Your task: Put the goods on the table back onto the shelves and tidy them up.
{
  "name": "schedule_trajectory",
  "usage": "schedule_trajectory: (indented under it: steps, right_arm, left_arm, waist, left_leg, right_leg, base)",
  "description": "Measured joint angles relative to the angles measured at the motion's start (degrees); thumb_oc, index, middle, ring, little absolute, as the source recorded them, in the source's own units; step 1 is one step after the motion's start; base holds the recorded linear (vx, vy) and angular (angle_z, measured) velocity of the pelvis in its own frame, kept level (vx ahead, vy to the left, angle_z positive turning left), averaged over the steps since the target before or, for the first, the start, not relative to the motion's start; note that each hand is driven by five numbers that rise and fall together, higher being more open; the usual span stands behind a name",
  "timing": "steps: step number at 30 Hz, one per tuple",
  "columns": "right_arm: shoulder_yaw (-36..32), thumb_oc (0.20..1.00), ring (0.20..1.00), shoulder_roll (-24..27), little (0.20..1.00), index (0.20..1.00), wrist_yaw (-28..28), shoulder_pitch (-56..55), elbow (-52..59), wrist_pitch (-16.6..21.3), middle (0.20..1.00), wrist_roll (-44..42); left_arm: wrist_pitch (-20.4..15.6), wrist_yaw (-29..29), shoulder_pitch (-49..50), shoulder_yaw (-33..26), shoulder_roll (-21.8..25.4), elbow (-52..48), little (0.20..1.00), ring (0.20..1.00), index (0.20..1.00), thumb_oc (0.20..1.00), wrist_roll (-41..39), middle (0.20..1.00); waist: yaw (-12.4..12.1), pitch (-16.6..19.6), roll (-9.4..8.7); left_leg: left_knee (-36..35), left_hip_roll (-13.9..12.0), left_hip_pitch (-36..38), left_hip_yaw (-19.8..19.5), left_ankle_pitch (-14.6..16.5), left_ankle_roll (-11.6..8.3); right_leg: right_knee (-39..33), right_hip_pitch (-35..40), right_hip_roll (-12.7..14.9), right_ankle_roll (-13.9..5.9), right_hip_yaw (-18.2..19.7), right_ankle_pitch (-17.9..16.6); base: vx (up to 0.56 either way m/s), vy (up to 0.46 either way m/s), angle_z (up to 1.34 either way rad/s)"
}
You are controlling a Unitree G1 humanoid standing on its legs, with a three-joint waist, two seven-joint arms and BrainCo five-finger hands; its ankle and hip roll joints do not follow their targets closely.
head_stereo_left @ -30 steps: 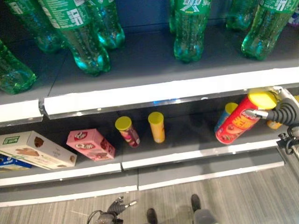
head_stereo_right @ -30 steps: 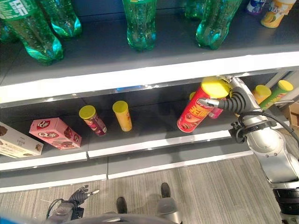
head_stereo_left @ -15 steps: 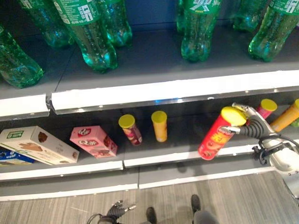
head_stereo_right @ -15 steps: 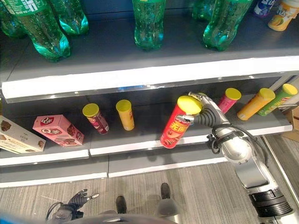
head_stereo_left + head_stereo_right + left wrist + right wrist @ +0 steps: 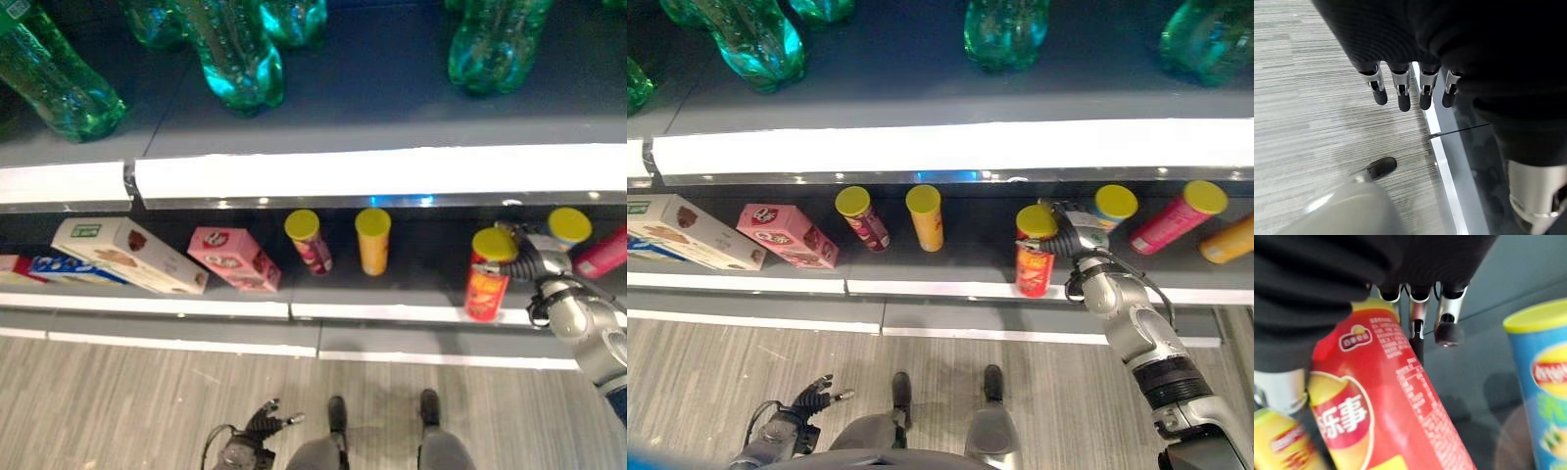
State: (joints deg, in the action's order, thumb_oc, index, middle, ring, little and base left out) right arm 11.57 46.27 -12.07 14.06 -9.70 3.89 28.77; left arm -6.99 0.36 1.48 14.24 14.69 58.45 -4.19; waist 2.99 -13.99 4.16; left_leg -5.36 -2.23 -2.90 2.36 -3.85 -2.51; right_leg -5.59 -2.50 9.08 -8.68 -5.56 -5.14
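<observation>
The robot's right arm reaches up from the lower right of the frame, its right hand (image 5: 1065, 227) at centre right with fingers (image 5: 1448, 322) curled round a red can (image 5: 1033, 262). Its left hand (image 5: 813, 397) hangs at the lower left, fingers (image 5: 1401, 95) relaxed.

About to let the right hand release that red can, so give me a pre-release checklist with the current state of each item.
1. Red can upright on the lower shelf: not yet, it is still held in the air near the front edge.
2. Right hand holds the can near its yellow lid: ok.
3. Can's base fully resting on the shelf: not yet.
4. Room from the blue can behind it: ok, a gap shows in the right wrist view.
5. Room from the yellow can on its left: ok, well apart.
6. Left hand out of the way: ok, it hangs low over the floor, fingers straight.
</observation>
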Motion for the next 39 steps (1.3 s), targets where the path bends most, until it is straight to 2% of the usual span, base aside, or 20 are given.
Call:
schedule_trajectory:
  steps: [2,3,4,5,8,11,13,15,17,22,32,39]
  right_arm:
    - [0.0,0.200,0.200,0.0,0.200,0.200,-0.1,0.2,0.1,0.1,0.200,0.0]
    - [0.3,0.200,0.200,-0.1,0.200,0.200,-0.7,0.9,-0.6,0.1,0.200,0.7]
    - [1.6,0.200,0.200,-0.3,0.200,0.200,-4.3,4.4,-6.0,0.1,0.200,3.3]
    - [2.0,0.200,0.200,-0.4,0.200,0.200,-5.9,6.9,-9.7,-1.0,0.200,4.9]
    - [1.9,0.200,0.200,-0.1,0.200,0.200,-8.9,8.8,-10.1,-2.3,0.200,6.9]
    - [2.3,0.200,0.200,-0.3,0.200,0.200,-10.9,10.2,-10.0,-2.6,0.200,7.3]
    - [2.4,0.200,0.200,-0.4,0.200,0.200,-13.3,14.0,-13.7,-3.4,0.200,7.3]
    - [2.8,0.200,0.200,-0.7,0.200,0.200,-14.4,14.7,-14.2,-4.2,0.200,7.3]
    - [3.0,0.200,0.200,-1.1,0.200,0.200,-15.3,14.8,-14.2,-4.1,0.200,7.3]
    - [2.6,0.200,0.200,-1.6,0.200,0.200,-17.6,15.0,-14.2,-4.7,0.200,7.3]
    - [2.2,0.200,0.200,-3.5,0.200,0.200,-17.7,14.0,-14.2,-4.9,0.200,7.3]
    - [0.9,0.200,0.200,-4.3,0.200,0.200,-19.4,12.1,-13.9,-4.8,0.200,7.2]
  left_arm:
    - [0.0,0.0,-0.2,-0.1,0.0,-0.1,1.000,1.000,1.000,1.000,0.0,1.000]
    - [0.1,0.1,0.0,0.2,0.1,-0.9,1.000,1.000,1.000,1.000,0.0,1.000]
    - [-0.1,0.7,-0.8,4.9,0.8,-2.8,1.000,1.000,1.000,1.000,0.1,1.000]
    - [-0.2,0.4,-2.1,6.9,0.7,-3.2,1.000,1.000,1.000,1.000,0.4,1.000]
    - [-1.2,0.8,-3.2,5.9,0.2,-4.2,1.000,1.000,1.000,1.000,0.4,1.000]
    - [-1.3,1.3,-2.6,5.6,0.5,-4.7,1.000,1.000,1.000,1.000,0.4,1.000]
    - [-1.6,1.4,-4.1,7.6,0.2,-4.7,1.000,1.000,1.000,1.000,0.4,1.000]
    - [-1.9,1.8,-4.4,7.4,-0.1,-4.8,1.000,1.000,1.000,1.000,0.4,1.000]
    - [-1.8,1.9,-3.7,7.3,0.1,-4.7,1.000,1.000,1.000,1.000,0.3,1.000]
    - [-1.8,2.0,-3.6,7.3,0.1,-4.8,1.000,1.000,1.000,1.000,0.4,1.000]
    - [-1.9,3.0,-3.5,7.3,0.1,-4.8,1.000,1.000,1.000,1.000,0.4,1.000]
    - [-1.9,3.3,-3.5,7.3,0.1,-4.8,1.000,1.000,1.000,1.000,0.5,1.000]
  waist:
    - [-0.1,0.0,-0.07]
    - [-0.9,-0.3,0.63]
    - [0.1,-0.5,0.99]
    - [0.0,-0.9,2.00]
    - [-0.6,-1.4,4.15]
    - [-1.4,-1.6,5.20]
    - [-1.3,-2.2,6.99]
    - [-2.6,-2.6,8.59]
    - [-3.3,-2.7,8.63]
    - [-3.1,-3.0,8.28]
    - [-2.9,-3.6,7.38]
    - [-1.8,-3.8,7.09]
  left_leg:
    - [0.0,0.3,-0.1,-0.1,0.0,0.00]
    - [0.0,0.5,-0.4,-0.1,-0.1,-0.05]
    - [0.0,1.0,-0.1,-1.5,-0.2,-0.10]
    - [-0.3,1.4,-0.2,-1.7,-0.3,0.03]
    - [-0.3,1.8,-1.0,-2.1,-0.2,0.01]
    - [-0.2,2.1,-1.6,-2.2,-0.4,0.18]
    - [0.0,2.6,-2.5,-3.0,-0.8,0.60]
    - [0.0,2.8,-2.9,-3.5,-0.9,0.73]
    - [0.0,3.0,-3.0,-3.5,-0.9,0.72]
    - [0.0,3.3,-3.4,-4.4,-0.9,0.72]
    - [0.0,3.4,-3.6,-4.6,-0.9,0.73]
    - [0.0,3.5,-3.6,-4.6,-1.0,0.74]
  right_leg:
    - [0.0,0.0,0.2,-0.04,-0.1,0.1]
    - [0.0,0.3,0.6,-0.29,-0.4,0.3]
    - [0.0,0.7,1.0,-0.63,-1.2,0.5]
    - [0.0,1.0,1.4,-0.70,-1.9,0.6]
    - [0.0,0.5,1.9,-1.07,-2.3,0.8]
    - [0.0,0.2,2.1,-1.13,-2.5,0.8]
    - [0.0,-0.3,2.6,-1.32,-3.4,0.6]
    - [0.0,-0.4,2.8,-1.37,-4.1,0.7]
    - [0.0,-0.4,2.9,-1.48,-4.3,0.8]
    - [0.0,-0.4,3.1,-1.65,-5.0,0.9]
    - [0.0,-0.4,3.3,-1.65,-5.2,0.9]
    - [0.0,-0.4,3.5,-1.67,-5.2,0.9]
  base:
    - [0.03,0.020,0.07]
    - [0.02,0.047,0.18]
    - [-0.01,0.027,0.33]
    - [0.00,0.027,0.32]
    - [-0.01,0.010,0.12]
    - [-0.03,0.039,0.04]
    - [0.00,0.010,0.22]
    - [-0.01,0.021,0.20]
    - [-0.01,0.019,0.05]
    - [0.01,0.009,0.08]
    - [0.00,0.000,0.00]
    - [0.00,0.000,0.00]
